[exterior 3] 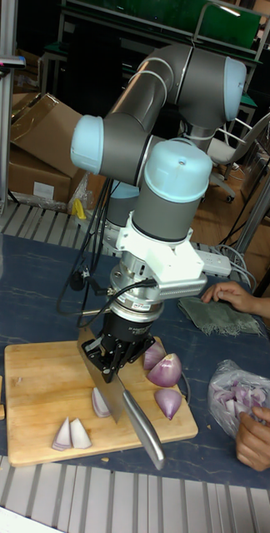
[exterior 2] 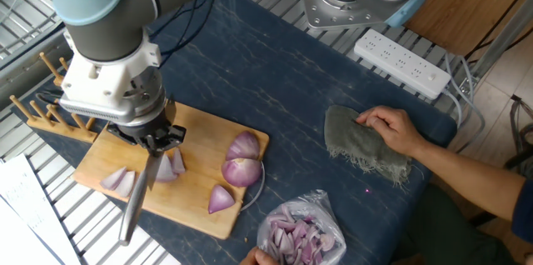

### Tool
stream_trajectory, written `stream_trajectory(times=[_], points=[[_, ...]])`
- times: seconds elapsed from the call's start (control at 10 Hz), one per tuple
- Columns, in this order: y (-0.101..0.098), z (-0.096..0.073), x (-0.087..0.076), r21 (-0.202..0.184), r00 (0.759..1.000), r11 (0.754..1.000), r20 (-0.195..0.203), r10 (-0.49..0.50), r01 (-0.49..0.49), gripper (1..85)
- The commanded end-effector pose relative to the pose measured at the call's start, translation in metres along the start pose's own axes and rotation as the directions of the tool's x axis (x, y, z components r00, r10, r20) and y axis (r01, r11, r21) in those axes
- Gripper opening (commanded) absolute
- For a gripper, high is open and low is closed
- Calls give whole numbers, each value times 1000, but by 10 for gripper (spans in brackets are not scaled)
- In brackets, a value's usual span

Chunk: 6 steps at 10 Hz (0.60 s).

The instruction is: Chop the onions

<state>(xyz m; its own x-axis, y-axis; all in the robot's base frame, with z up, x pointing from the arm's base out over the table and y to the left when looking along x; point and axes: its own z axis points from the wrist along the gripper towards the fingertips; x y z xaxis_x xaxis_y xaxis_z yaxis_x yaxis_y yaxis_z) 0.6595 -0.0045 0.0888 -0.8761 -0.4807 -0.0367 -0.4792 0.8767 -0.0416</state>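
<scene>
In the fixed view, your gripper [exterior 2: 155,137] has its jaws pinching a knife [exterior 2: 137,198] above the board [exterior 2: 193,212], where the onions [exterior 2: 241,165] lie. In the tall view, the blade [exterior 3: 99,377] touches a wedge [exterior 3: 100,403].

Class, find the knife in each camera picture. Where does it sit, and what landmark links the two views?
Fixed view: knife at lower left, hanging from the tool.
Tall fixed view: knife at lower centre.
Shared landmark: wooden cutting board beneath it.
</scene>
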Motion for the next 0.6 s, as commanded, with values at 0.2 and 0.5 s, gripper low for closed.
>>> stream_trajectory(times=[0.2, 0.5], points=[[1, -3, 0, 1, 997, 997, 8, -77, 77, 10], [-1, -2, 1, 9, 994, 994, 6, -105, 105, 10]])
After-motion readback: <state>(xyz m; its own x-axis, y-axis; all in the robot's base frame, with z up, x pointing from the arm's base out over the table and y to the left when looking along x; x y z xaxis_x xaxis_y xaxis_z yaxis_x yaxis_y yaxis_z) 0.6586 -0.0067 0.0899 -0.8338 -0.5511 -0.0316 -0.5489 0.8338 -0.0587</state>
